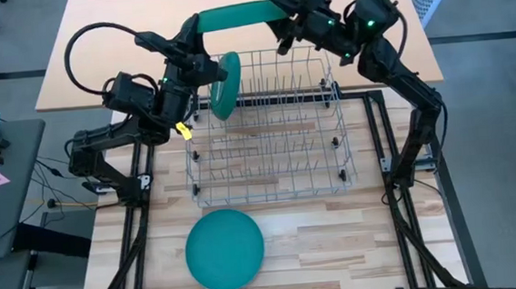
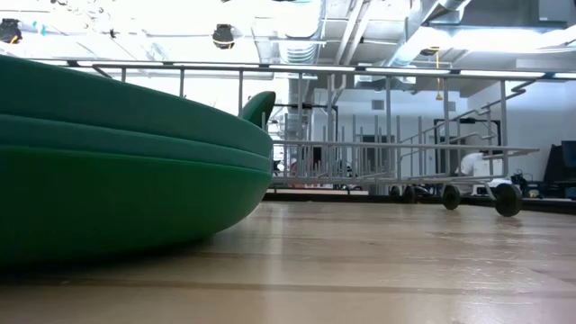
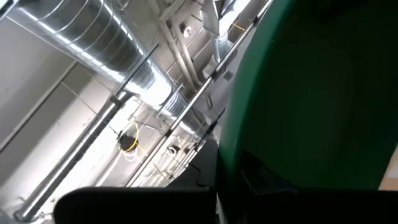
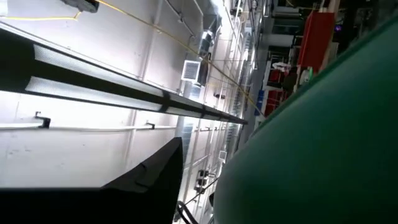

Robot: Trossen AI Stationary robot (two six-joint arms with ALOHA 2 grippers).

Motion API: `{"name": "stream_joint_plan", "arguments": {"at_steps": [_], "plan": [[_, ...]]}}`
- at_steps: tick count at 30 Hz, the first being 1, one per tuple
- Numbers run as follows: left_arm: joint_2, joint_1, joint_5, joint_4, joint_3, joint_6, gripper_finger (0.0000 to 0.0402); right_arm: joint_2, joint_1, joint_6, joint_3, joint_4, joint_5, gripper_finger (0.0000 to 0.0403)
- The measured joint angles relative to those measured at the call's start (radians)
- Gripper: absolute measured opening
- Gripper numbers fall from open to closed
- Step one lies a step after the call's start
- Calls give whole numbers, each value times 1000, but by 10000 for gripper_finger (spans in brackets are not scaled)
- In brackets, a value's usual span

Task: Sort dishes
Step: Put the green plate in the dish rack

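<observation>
From above, the left gripper [image 1: 206, 75] has its fingers clamped on a green plate [image 1: 226, 87] behind the wire rack [image 1: 266, 126] while the right gripper [image 1: 288, 21] is at the other end of the same plate; at desk level, another plate [image 2: 117, 171] lies before the rack, so slotting appears next.

Wire rack [image 1: 266, 130] on wood table [image 1: 337, 239]
</observation>
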Motion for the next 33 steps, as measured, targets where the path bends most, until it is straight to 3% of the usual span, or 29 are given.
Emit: {"name": "stream_joint_plan", "arguments": {"at_steps": [11, 16, 24, 30, 33], "plan": [[0, -8, 12, -14, 0, -45, 1, -15, -16, -9, -1, -22, -5, 77], [0, -31, -2, -94, 0, -161, 35, -22, -23, -55, 1, -37, -52, 32], [-2, -86, -60, -306, 0, -447, 100, -30, -94, -115, 0, -67, -159, 20], [4, -133, -110, -342, -1, -626, 133, -47, -198, -136, -2, -112, -350, 18], [3, -152, -145, -346, -2, -709, 143, -57, -248, -154, -1, -96, -386, 18]]}}
